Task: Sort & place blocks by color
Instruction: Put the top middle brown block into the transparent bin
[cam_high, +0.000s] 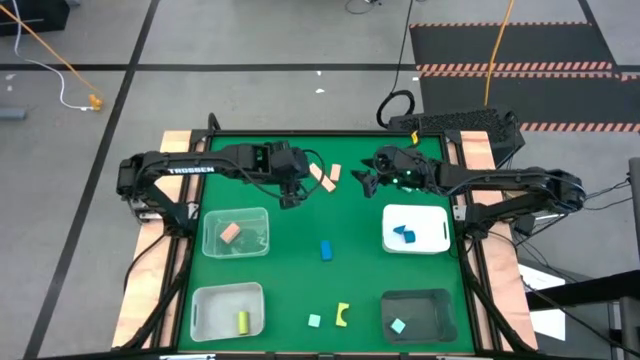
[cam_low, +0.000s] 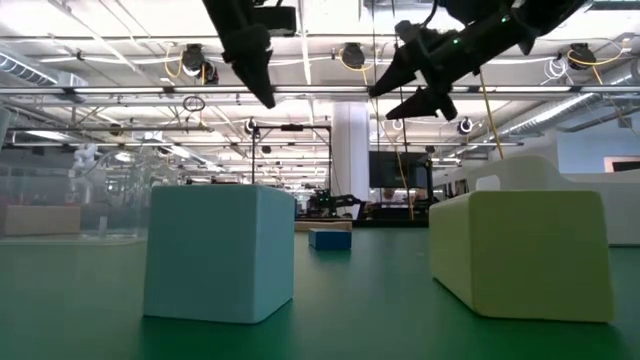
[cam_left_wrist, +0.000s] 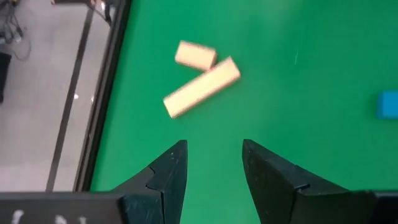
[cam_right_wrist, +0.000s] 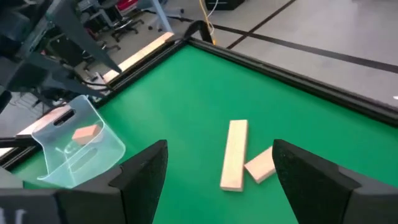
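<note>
Step in hand: picking up the two tan blocks lying touching at the far middle of the table. The left gripper hovers just beside them, fingers open and empty. The right gripper hovers opposite, also open; next, the right gripper must descend over one tan block and close.

tan blocks, green table

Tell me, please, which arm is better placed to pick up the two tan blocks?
Right, probably: the right pincer hangs open beside the tan blocks, across from the clear tray already holding one.
</note>
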